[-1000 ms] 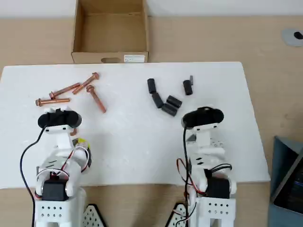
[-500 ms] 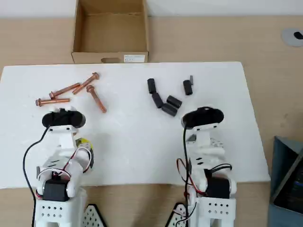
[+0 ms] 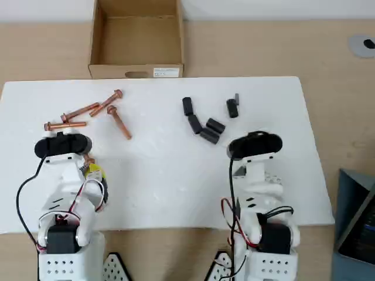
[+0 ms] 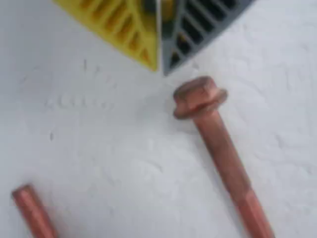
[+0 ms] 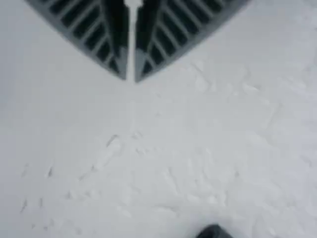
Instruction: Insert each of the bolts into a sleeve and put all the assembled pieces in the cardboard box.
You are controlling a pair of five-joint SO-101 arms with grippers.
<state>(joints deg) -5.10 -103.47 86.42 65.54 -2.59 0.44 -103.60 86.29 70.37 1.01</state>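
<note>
White mat [image 3: 176, 175] on wooden table [image 3: 340, 88]: bolts [image 3: 119, 123] loose near its far left corner, sleeves [image 3: 210, 136] clustered right of middle, seemingly one kind per arm; cardboard box [image 3: 136, 71] empty beyond far edge; left gripper [image 4: 159, 67] and right gripper [image 5: 130, 74] hover, jaws closed on nothing.
</note>
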